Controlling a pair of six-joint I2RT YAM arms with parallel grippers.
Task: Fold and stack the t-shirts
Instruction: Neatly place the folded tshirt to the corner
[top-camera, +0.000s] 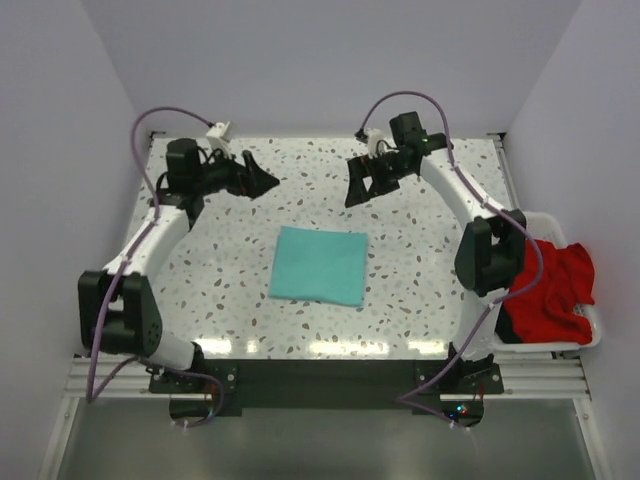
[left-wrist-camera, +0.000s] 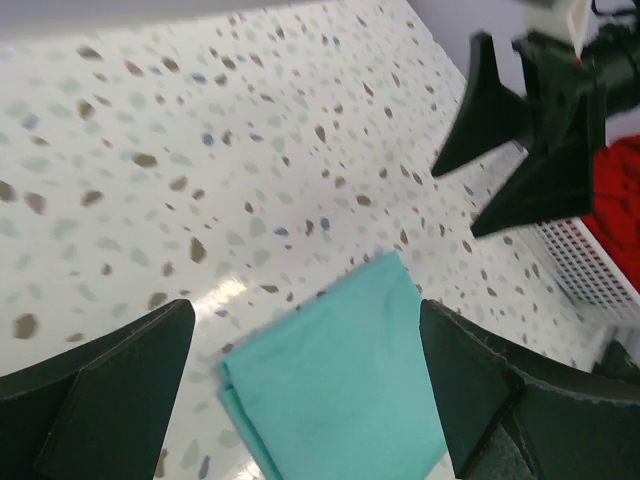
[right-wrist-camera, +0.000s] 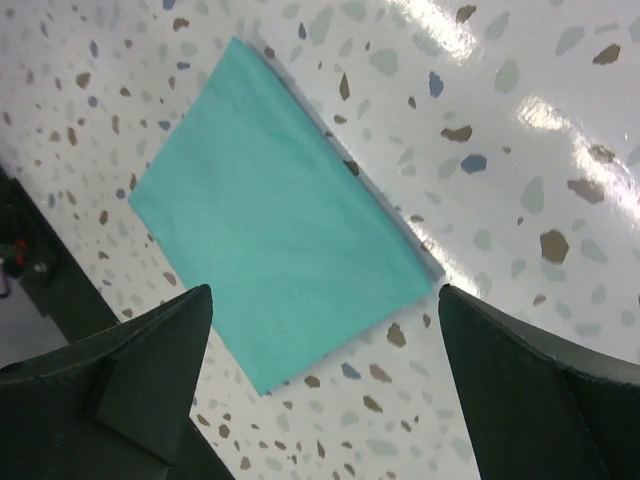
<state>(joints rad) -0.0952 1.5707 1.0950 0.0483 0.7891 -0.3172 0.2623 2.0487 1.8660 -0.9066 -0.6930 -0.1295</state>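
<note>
Two grippers are in my views, and both have their fingers spread wide with nothing between them. The left gripper hangs over the far left part of the table. The right gripper hangs over the far right part, and the two point toward each other with a gap between them.

The teal t-shirt lies folded into a flat rectangle near the middle of the table, closer to me than both grippers and touching neither. The red t-shirt is not folded. It sits crumpled in the white slatted basket at the right edge of the table, beside the right arm, and part of it hangs over the rim.

Only the top camera shows the whole red t-shirt. The left wrist camera catches just a strip of red, a corner of the basket and the right gripper's spread fingers. The right wrist camera sees no red, but it shows the layered folded edge of the teal t-shirt, slightly uneven.

The table is white with grey and brown speckles, glossy, with bright reflections of light near my side. Plain pale walls close it in on three sides.
</note>
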